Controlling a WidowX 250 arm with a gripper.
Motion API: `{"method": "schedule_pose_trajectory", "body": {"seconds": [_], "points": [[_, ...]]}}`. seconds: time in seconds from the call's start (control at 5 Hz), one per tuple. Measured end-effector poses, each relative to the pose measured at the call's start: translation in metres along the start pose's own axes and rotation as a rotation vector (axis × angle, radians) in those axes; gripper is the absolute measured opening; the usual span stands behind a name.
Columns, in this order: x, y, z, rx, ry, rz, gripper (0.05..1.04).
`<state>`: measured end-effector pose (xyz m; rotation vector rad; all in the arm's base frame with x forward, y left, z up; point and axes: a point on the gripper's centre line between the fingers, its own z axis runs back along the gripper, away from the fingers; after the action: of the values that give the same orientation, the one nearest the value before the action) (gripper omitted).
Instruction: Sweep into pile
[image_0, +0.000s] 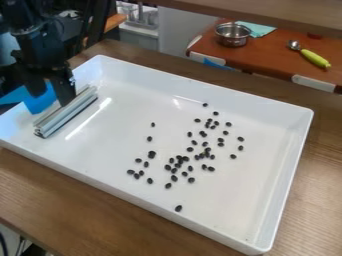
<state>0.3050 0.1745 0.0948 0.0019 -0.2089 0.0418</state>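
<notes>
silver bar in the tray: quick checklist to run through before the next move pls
1. Silver bar inside the white tray: ok, it is at the upper-left end.
2. Gripper at the bar: ok, it hangs right over it, by the blue piece.
3. Firm hold on the bar or blue piece: cannot tell.
4. Bar's underside flush with the tray floor all along: cannot tell.
5. Visible black beans all within the tray: ok.
6. Beans in one pile: not ok, they are scattered, with a lone bean towards the near side.
</notes>
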Motion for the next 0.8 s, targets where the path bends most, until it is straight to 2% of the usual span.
{"method": "schedule_pose_trajectory", "body": {"seconds": [0.8], "points": [[0.0098, 0.001, -0.0103, 0.047, -0.032, -0.003, 1.001]]}}
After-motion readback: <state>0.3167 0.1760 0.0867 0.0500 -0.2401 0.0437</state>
